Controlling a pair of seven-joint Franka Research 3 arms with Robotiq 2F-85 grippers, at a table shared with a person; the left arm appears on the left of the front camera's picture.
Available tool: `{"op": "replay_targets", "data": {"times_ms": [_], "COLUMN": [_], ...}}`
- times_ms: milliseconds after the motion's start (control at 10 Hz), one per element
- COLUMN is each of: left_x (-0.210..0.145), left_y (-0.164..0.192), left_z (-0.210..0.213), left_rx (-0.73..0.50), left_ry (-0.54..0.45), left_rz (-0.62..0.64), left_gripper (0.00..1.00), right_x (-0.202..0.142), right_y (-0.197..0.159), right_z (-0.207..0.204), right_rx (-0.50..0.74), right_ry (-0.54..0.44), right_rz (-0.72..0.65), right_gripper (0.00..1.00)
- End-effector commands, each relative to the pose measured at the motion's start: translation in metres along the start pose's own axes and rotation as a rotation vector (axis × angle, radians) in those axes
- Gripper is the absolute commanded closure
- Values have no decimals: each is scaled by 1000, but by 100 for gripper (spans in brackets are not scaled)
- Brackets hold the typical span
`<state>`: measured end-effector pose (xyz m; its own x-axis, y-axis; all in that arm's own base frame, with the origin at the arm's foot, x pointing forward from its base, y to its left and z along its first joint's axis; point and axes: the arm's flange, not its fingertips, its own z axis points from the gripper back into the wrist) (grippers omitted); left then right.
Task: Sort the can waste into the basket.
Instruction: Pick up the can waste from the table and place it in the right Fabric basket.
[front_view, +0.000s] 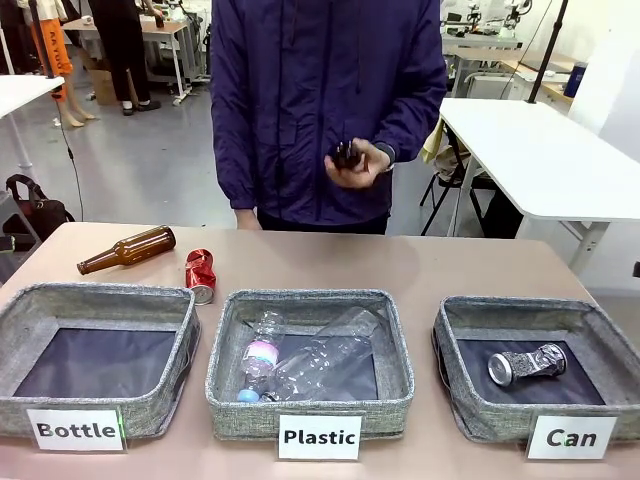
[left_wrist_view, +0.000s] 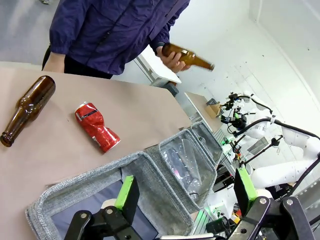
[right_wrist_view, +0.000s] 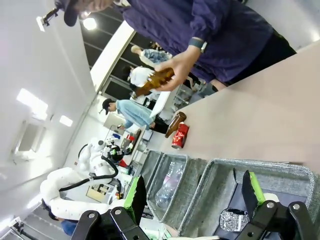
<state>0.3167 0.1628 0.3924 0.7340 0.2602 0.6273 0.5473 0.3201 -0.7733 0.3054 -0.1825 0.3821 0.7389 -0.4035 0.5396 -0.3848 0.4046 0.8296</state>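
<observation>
The left gripper (left_wrist_view: 186, 192) hangs with its green-padded fingers spread wide and empty above the grey woven basket labelled "Bottle" (front_view: 100, 290). The right gripper (right_wrist_view: 194, 192) is likewise spread and empty over the grey woven basket labelled "Can" (front_view: 520, 303). In that basket the silver crushed metal can (front_view: 527, 364) lies on its side, lengthwise left to right, round end leftward. The red crushed metal can (front_view: 200, 275) lies on the table behind the baskets, one silver end toward them, just beside a lying brown glass bottle (front_view: 128, 249). The person's hand (front_view: 355, 160) holds a second bottle.

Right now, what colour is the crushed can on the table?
The crushed can is red; the left wrist view shows it best.
</observation>
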Motion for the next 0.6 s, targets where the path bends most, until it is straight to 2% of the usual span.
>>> {"op": "replay_targets", "data": {"times_ms": [0,200,500], "left_x": [1,-2,27], "left_y": [-1,-2,-17], "left_z": [-1,-10,-46], "left_rx": [-13,-2,50], "left_ry": [-15,44,184], "left_rz": [-11,-12,7], "left_gripper": [0,0,0], "right_x": [4,4,4], "right_y": [6,6,6], "right_z": [0,0,0], "right_rx": [6,6,6], "right_ry": [-8,-8,-8], "right_rz": [-13,-13,-13], "right_gripper": [0,0,0]}}
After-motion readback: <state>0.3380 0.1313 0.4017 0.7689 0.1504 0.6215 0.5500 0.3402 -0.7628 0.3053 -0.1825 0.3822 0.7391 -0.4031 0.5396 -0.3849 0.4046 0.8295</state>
